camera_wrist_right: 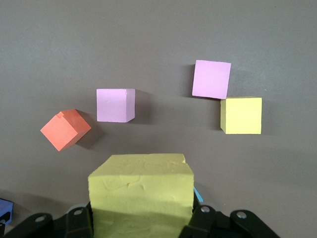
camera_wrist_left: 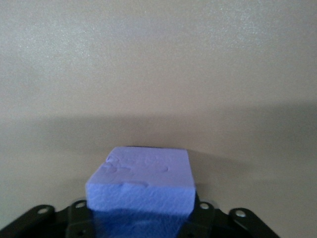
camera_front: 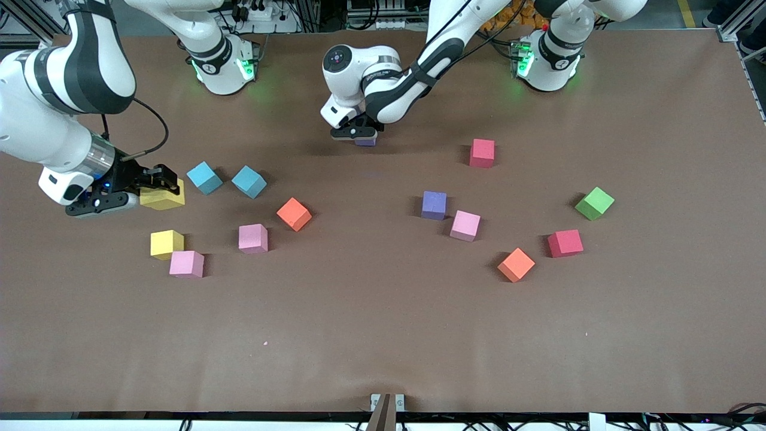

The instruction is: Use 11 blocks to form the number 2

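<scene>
The blocks lay scattered on the counter [camera_front: 383, 335]; no number 2 was formed yet. Read clock positions from the front view.

1. Toward 12 o'clock, the left tool [camera_front: 358, 133] stood low over the counter with a purple block [camera_front: 365, 142] between its jaws. You could not tell whether it gripped or had released.
2. Toward 9 o'clock, the right tool [camera_front: 160, 187] was clenched on a yellow block [camera_front: 161, 197].
3. At 6 o'clock of that block lay the second yellow block [camera_front: 166, 243], touching a pink block [camera_front: 186, 264].
4. At 3 o'clock of the right tool sat two light blue cubes [camera_front: 204, 177].
5. Near centre, the second purple block [camera_front: 434, 205] lay just beside another pink block [camera_front: 465, 225].
6. The green block [camera_front: 594, 203] lay toward 3 o'clock.
</scene>
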